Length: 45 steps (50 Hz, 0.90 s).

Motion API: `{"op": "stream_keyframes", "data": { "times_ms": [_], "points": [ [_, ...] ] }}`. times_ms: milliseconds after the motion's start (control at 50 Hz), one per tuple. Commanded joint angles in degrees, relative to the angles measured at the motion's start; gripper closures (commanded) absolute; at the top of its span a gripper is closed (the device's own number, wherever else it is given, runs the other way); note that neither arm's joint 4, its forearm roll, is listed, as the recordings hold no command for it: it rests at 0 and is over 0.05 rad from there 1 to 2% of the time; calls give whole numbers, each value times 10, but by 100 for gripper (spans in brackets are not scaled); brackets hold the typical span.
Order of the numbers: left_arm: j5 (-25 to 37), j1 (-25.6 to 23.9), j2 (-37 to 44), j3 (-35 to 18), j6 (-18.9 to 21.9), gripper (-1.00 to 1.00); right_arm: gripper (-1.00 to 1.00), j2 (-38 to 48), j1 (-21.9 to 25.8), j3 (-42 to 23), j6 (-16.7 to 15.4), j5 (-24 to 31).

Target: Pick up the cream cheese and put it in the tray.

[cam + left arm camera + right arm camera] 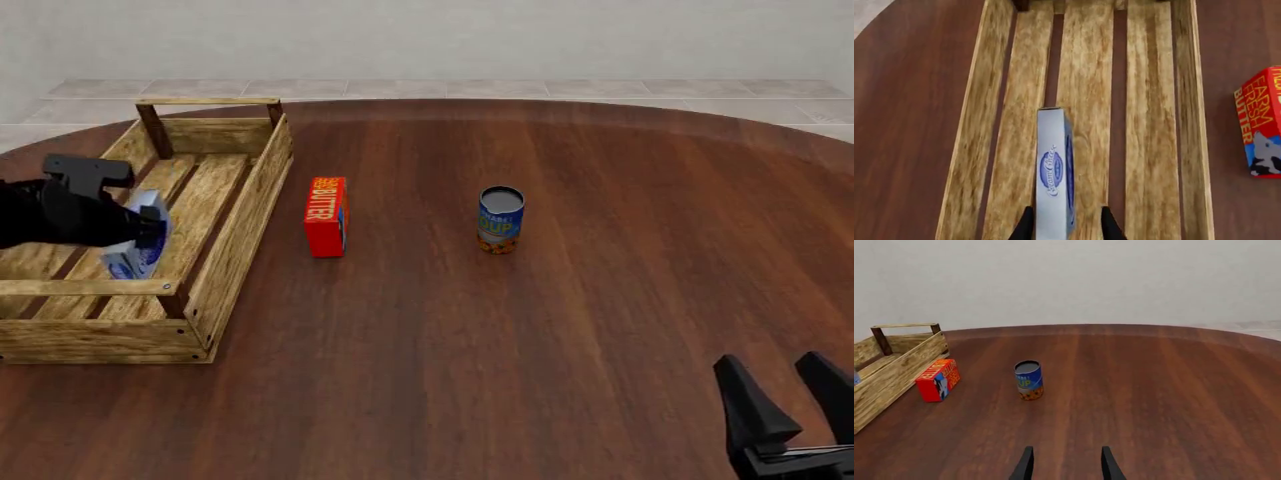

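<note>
We see the left gripper (1063,227) open around the white-and-blue cream cheese box (1055,186) on edge in the light-wood slatted tray (238,238). Placement is done; next we judge a withdrawal of the left gripper. The right gripper (1064,465), well away from the tray, stands parted and empty.

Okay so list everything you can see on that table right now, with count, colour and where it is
tray: one, light wood, far left of the table.
cream cheese: one, white and blue, on edge on the tray's slats, between the left claw's open fingers.
butter box: one, red-orange, on the table just right of the tray.
can: one, blue and yellow label, upright near mid-table.
table: one, dark reddish wood, round.
left claw: one, black, open around the cream cheese inside the tray.
right claw: one, black, open, near right of the table, holding nothing.
</note>
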Motion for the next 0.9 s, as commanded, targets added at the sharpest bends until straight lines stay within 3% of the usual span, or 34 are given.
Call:
{"op": "stream_keyframes", "data": {
  "times_ms": [20,440,640,700,880,900],
  "points": [
    [21,-22,-52,6,-9,-100,-100,1,2,0,1,-1],
    [51,-53,-98,1,-32,-100,-100,18,6,0,5,-15],
    [62,-105,-163,37,-115,-100,-100,6,6,0,7,-7],
    [48,-125,-197,69,-149,-100,-100,2,6,0,7,-3],
    [52,-138,-224,94,-158,-100,-100,-4,5,0,7,2],
    [52,-160,-243,104,-181,-100,-100,-4,5,0,7,2]
  ]
}}
